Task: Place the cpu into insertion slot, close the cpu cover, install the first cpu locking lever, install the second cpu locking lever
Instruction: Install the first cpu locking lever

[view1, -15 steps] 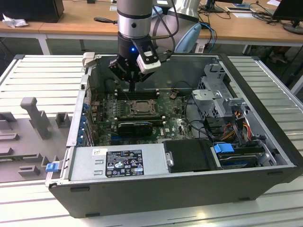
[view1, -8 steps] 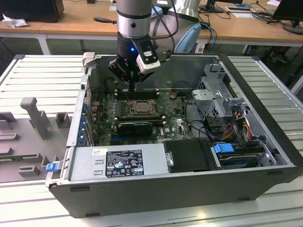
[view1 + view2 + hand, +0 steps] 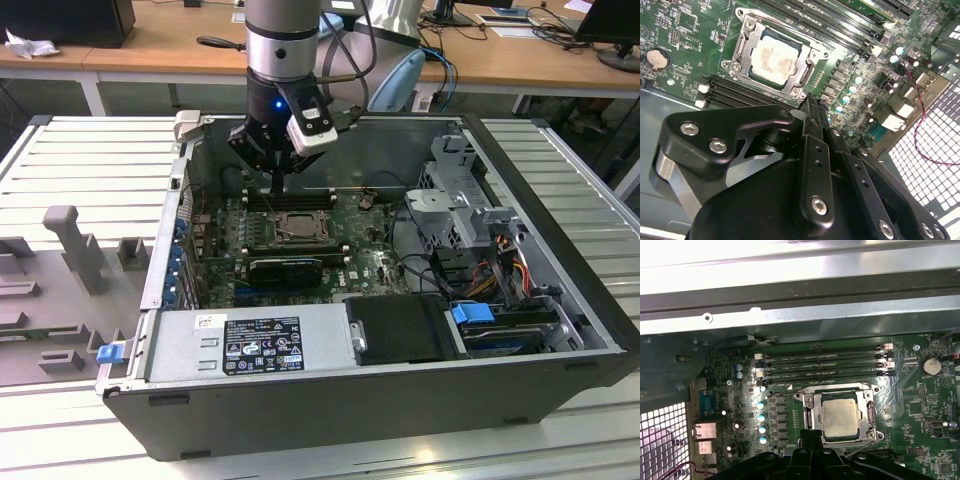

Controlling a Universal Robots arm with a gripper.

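1. The arm (image 3: pixel 280 40) reaches down into an open black metal computer case (image 3: pixel 380 400), which stands on a grey ribbed tabletop (image 3: pixel 585 170).
2. The gripper (image 3: pixel 812 103) has its black fingers (image 3: pixel 815 150) pressed together into one narrow tip, and they hold nothing.
3. In both wrist views this tip is just beside one corner of the insertion slot (image 3: pixel 867 390), a square socket with a silver metal rim on the green motherboard (image 3: pixel 920 435). I cannot tell whether it touches the rim.
4. The cpu (image 3: pixel 772 59), a small thin square chip with a pale silvery-beige metal face, already lies flat inside the insertion slot.
5. The cpu cover (image 3: pixel 751 42), a thin silver metal frame with an open window, lies down around the chip, and the chip's face shows through the window.
6. Four long black memory slots (image 3: pixel 825 365) run beside the socket.
7. A round silver coin battery (image 3: pixel 930 366) sits on the board near one end of these slots.
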